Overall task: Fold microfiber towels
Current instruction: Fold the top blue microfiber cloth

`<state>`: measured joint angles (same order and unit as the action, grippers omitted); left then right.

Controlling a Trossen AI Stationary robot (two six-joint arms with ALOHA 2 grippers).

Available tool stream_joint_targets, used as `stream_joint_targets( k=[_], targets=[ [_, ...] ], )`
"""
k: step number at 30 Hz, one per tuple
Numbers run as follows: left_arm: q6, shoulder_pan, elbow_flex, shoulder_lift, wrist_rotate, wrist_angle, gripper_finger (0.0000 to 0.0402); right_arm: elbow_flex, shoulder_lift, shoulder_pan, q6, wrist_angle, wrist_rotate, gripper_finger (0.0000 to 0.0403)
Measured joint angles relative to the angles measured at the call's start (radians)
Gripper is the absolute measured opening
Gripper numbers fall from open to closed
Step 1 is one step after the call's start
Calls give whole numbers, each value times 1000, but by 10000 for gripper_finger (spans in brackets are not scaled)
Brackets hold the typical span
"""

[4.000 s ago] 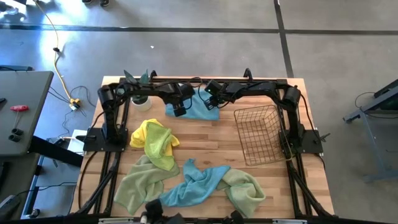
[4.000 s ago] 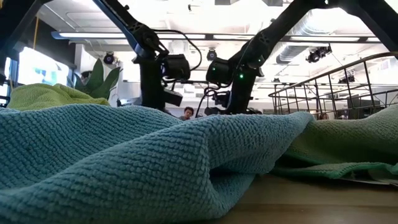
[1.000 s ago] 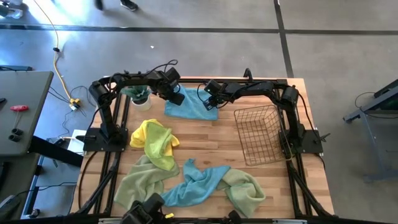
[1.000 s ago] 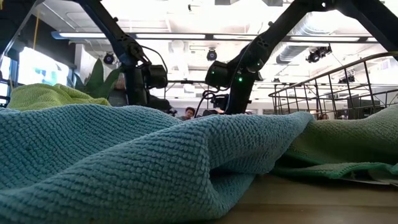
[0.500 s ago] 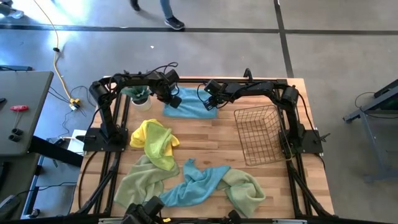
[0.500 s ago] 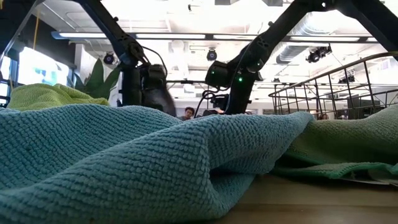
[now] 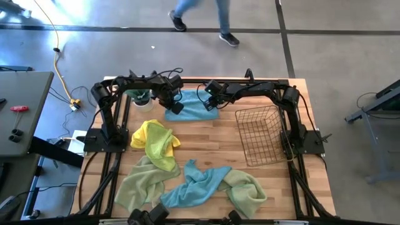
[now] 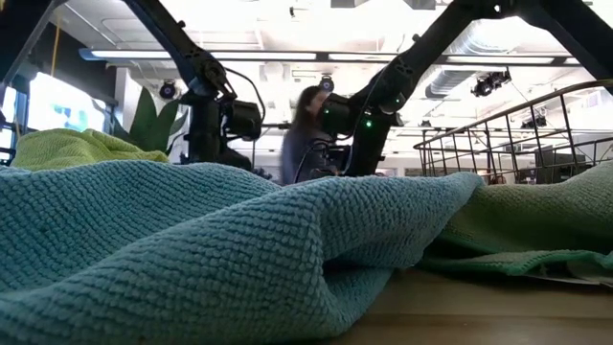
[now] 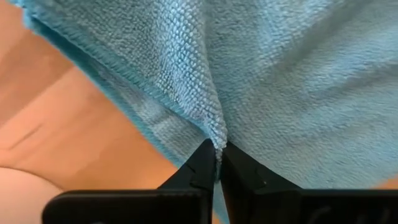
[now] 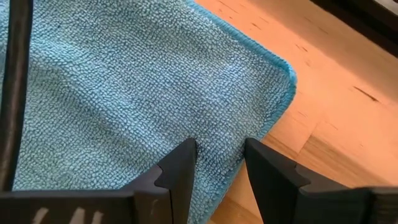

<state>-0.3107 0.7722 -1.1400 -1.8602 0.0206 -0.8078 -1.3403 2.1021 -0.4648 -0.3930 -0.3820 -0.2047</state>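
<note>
A light blue towel [image 7: 195, 106] lies flat at the far middle of the table. My left gripper [image 7: 175, 107] is shut on it at its left part [image 9: 217, 163]. My right gripper [image 7: 210, 102] is open low over the towel's right part [image 10: 217, 158], near a corner [image 10: 287, 70]. A yellow towel [image 7: 156, 139], a green towel [image 7: 139, 186], a second light blue towel [image 7: 199, 184] and another green towel [image 7: 249, 191] lie crumpled toward the near edge. My left gripper pinches a small raised ridge of the light blue towel [image 9: 216, 138] between its two fingertips, close to the towel's left edge. The fingers come from above. The rest of the towel lies flat on the table. I cannot tell whether my right gripper's open fingers [image 10: 180, 163] touch the towel.
A copper wire basket [image 7: 262, 134] stands at the right of the table. A potted plant [image 7: 141, 95] stands at the far left, close to my left arm. Bare wood [image 7: 206, 144] lies between the far towel and the crumpled ones. A person [image 7: 200, 15] walks past beyond the far edge.
My left gripper has gone a little toward the table's near edge and down onto the left part of the light blue towel. My right gripper has kept still. A person has walked along beyond the far edge.
</note>
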Motion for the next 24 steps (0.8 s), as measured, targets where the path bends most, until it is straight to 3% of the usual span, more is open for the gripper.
stream_joint_targets(
  k=[6,13,19,24],
  targets=[
    [35,-24,0,30,-7,-5,34,1,-19,0,36,-5,-1,138],
    [79,-34,0,73,-35,-4,85,6,-62,-2,62,-44,-3,138],
    [97,-33,0,114,-120,-11,127,6,-85,1,54,-92,61,138],
    [97,-40,0,148,-107,1,145,3,-110,25,-1,-105,169,138]
  ],
)
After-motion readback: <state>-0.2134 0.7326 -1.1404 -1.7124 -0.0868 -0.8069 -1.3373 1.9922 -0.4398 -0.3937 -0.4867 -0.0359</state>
